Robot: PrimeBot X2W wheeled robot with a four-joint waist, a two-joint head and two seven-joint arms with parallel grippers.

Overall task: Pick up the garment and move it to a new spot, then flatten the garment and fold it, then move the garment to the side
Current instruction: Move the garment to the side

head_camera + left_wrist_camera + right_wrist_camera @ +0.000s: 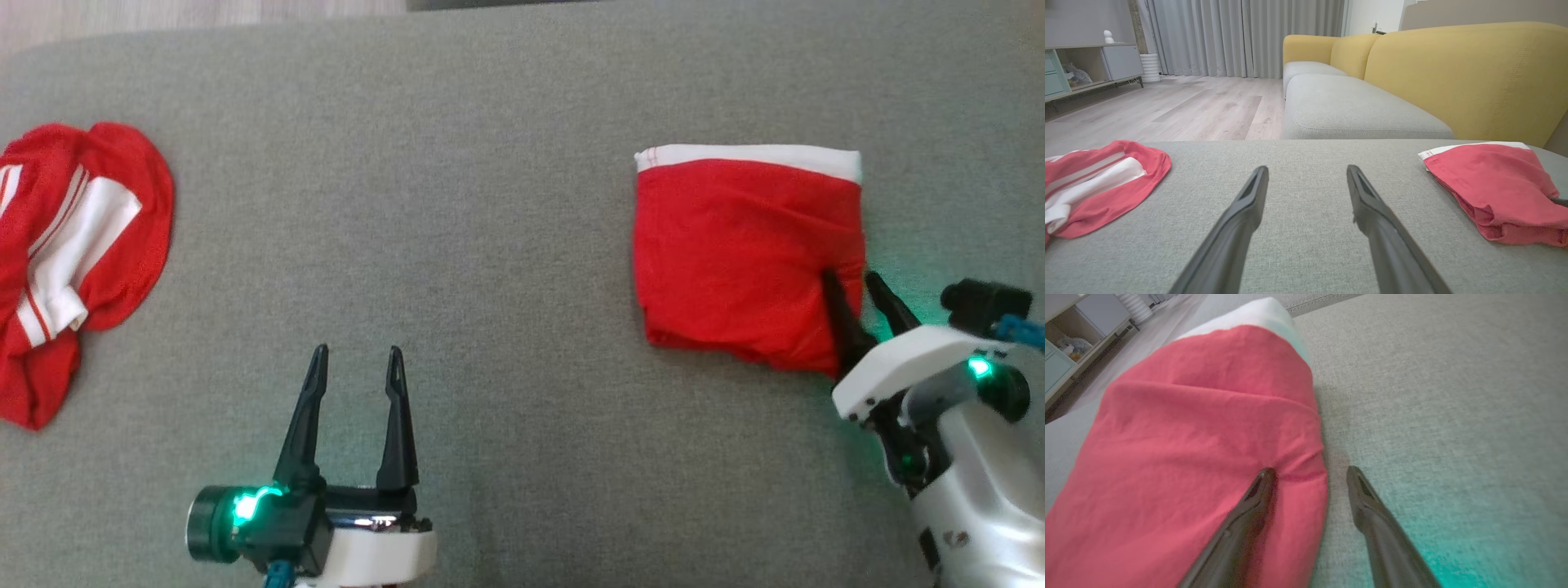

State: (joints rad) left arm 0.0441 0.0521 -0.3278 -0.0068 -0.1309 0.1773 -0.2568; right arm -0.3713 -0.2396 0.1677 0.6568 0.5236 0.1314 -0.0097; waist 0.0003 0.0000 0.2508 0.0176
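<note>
The garment [735,245] lies folded into a red square with a white band along its far edge, on the right of the grey cushion [506,245]. My right gripper [849,275] is open at its near right corner: the left finger [1257,498] presses on the red cloth [1200,428], and the right finger [1367,502] rests on bare cushion, so the garment's edge runs between them. My left gripper [357,351] stands open and empty at the lower middle, well clear of the garment [1490,183], fingers wide apart [1306,169].
A second red and white garment [73,245] lies crumpled at the cushion's left edge [1098,183]. Beyond the cushion stands a yellow sofa [1453,73] with grey seats, then wood floor [1188,102] and a low cabinet [1094,65].
</note>
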